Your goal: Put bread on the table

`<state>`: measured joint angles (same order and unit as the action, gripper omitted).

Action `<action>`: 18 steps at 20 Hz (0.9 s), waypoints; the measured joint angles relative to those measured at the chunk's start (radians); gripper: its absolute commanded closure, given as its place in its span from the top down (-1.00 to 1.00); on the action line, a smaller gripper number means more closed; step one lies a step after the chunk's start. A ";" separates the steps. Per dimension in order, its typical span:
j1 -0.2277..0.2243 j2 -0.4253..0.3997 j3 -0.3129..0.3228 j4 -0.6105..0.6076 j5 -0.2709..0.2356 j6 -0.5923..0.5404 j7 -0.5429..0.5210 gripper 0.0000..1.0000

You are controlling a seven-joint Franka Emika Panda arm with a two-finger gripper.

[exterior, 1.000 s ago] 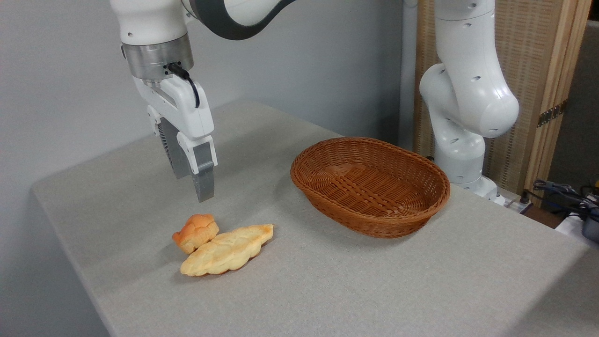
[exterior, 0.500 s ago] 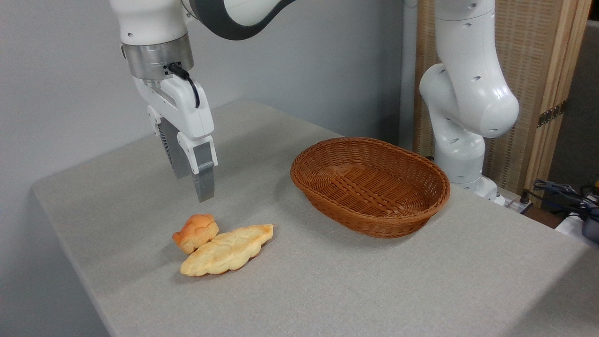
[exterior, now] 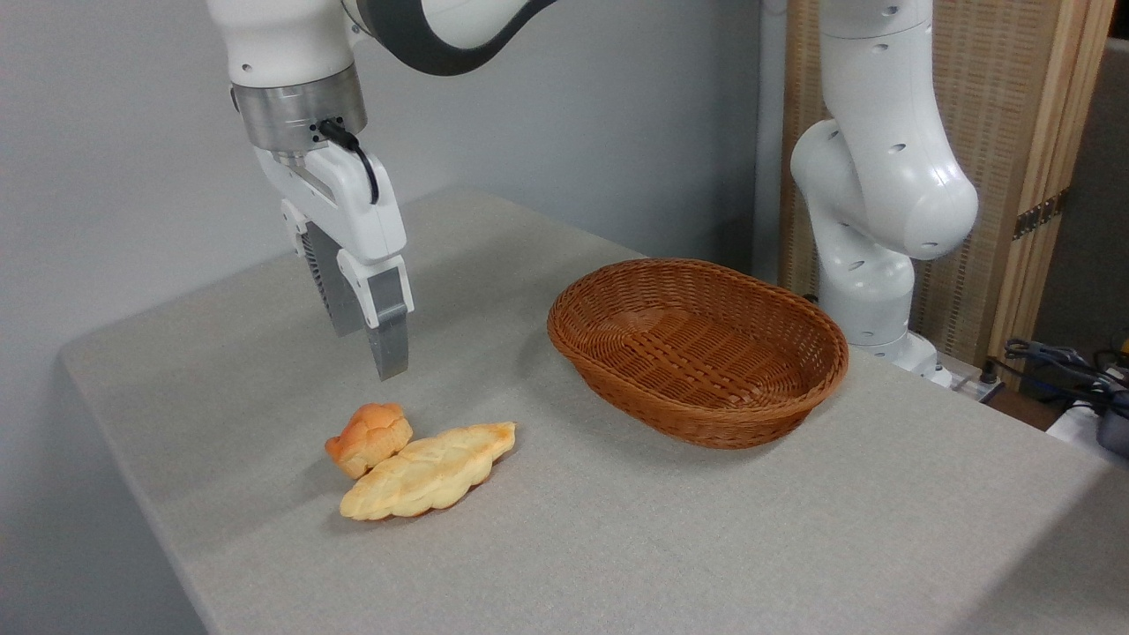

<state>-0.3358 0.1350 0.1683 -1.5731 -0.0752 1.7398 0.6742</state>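
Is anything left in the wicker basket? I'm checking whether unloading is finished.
No, the basket shows only bare weave inside, while the bread and the braided loaf lie on the table.

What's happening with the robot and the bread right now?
Gripper empty, hanging above bread. Bread lies on table, touching braided loaf. Basket empty, nothing blocking.

The arm is showing smooth white casings with rounded joints, small dark round holes dotting the shells, and a dark grey band curving across the upper link. A brushed silver metal ring is sitting below the white wrist segment, and a short black cable is plugging into it and looping down over the white hand body. The gripper is carrying flat grey metal fingers, the rear one showing a ribbed dark face.
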 measured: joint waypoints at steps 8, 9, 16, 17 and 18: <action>0.000 0.000 0.000 0.000 0.000 -0.001 0.000 1.00; 0.000 0.000 0.000 0.000 0.000 -0.001 0.000 1.00; 0.000 0.000 0.000 0.000 0.000 -0.029 0.000 1.00; 0.000 0.000 0.000 0.000 0.000 -0.031 0.000 1.00; 0.000 0.000 0.000 0.000 0.000 -0.032 0.000 1.00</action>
<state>-0.3358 0.1350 0.1680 -1.5731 -0.0752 1.7081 0.6742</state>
